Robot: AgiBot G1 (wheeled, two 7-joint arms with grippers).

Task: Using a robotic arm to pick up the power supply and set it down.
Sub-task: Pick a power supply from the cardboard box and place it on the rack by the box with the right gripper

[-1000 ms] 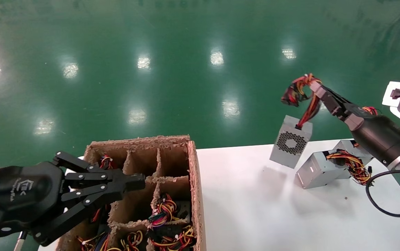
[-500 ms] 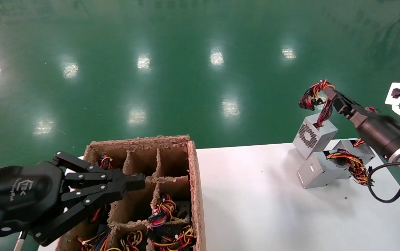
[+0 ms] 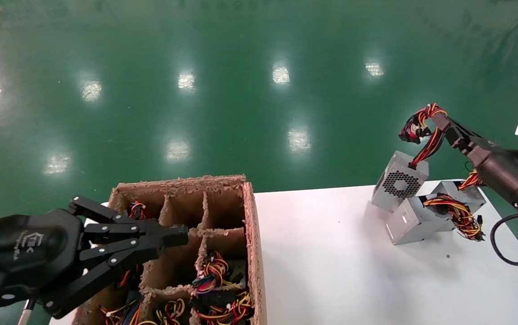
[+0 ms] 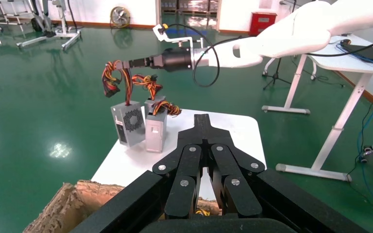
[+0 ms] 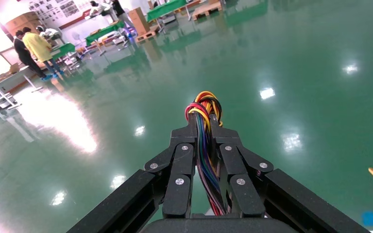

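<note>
Green glossy floor surrounds the white table (image 3: pixel 331 271), the reference landmark. At the table's left edge stands a partitioned cardboard box (image 3: pixel 249 243); the left gripper (image 3: pixel 173 237) hovers over it, fingers pressed together, empty. At the table's far right corner, the robotic arm (image 3: pixel 507 174) carries the right gripper (image 3: pixel 439 122), clamped on the wire bundle (image 3: pixel 421 128). The power supply (image 3: pixel 399 185) hangs below the jaws, tilted, beside a second grey box (image 3: pixel 410 221).

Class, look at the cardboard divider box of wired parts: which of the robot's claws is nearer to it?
Left. The left claw hangs shut over the cardboard divider box. The right claw is far across the white table, gripping the wire bundle of the power supply.
</note>
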